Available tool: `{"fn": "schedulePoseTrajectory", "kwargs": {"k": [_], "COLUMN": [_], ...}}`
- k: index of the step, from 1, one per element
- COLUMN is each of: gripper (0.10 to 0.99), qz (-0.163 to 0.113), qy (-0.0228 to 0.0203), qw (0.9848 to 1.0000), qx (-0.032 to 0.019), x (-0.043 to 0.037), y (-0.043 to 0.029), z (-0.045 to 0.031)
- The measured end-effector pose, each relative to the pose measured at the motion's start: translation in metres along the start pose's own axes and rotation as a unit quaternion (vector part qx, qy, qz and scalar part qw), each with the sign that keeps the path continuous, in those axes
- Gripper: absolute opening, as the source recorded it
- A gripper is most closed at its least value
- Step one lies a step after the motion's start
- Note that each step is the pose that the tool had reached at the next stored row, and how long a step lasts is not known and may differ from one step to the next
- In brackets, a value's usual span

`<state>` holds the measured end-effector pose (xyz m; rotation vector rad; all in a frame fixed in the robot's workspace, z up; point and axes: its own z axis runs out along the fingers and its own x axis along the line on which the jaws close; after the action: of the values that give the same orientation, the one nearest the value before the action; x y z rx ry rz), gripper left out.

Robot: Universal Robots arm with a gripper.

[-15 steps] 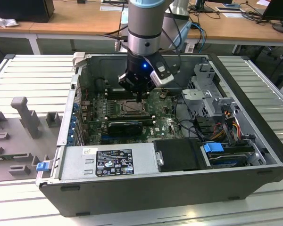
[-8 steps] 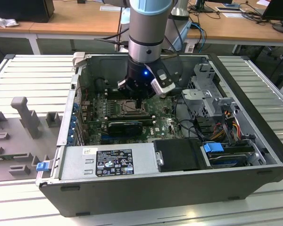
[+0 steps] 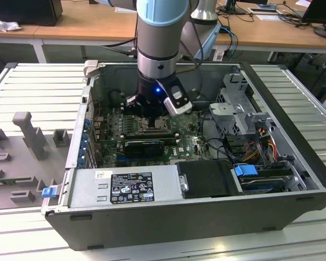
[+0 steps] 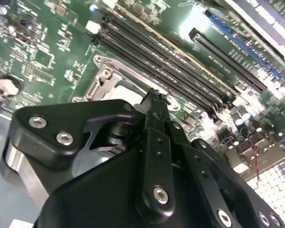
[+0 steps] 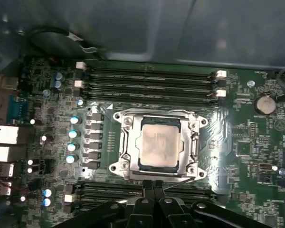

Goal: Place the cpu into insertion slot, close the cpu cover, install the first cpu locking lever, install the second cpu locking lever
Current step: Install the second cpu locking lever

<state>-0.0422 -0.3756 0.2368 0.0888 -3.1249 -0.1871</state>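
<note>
Fingers (image 5: 154, 190) of the gripper (image 5: 154, 186) are pressed together with no gap and nothing held, tips at the socket edge.

Going left to right in the exterior view, we see grey moulded fixtures (image 3: 30, 133) on the slatted table (image 3: 38, 87), then the open computer case (image 3: 70, 157), where the gripper (image 3: 152, 117) is lowered onto the motherboard (image 3: 111, 122), and the drive bays (image 3: 250, 136) at the exterior view's right. In the first wrist view we find the cpu (image 5: 158, 143) seated flat in the insertion slot (image 5: 133, 164), with the cpu cover (image 5: 125, 142) closed around it. Long memory slots (image 5: 147, 80) run on both sides of the socket.
</note>
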Motion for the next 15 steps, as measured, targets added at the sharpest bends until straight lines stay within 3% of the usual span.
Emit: {"fn": "schedulePoseTrajectory", "kwargs": {"k": [4, 11, 12, 13, 15], "gripper": [0.106, 0.106, 0.106, 0.106, 0.106], "qz": [0.0, -0.002, -0.002, -0.002, -0.002], "qy": [-0.0006, -0.0006, -0.0012, -0.0015, -0.0018], "qw": [1.0, 0.9999, 0.9997, 0.9996, 0.9994], "qx": [-0.0099, -0.0149, -0.0243, -0.0297, -0.0347], "x": [0.0083, 0.0101, 0.0122, 0.014, 0.0167], "y": [-0.0062, -0.0088, -0.0106, -0.0128, -0.0164], "z": [0.0035, 0.0196, 0.02, 0.0202, 0.0205]}}
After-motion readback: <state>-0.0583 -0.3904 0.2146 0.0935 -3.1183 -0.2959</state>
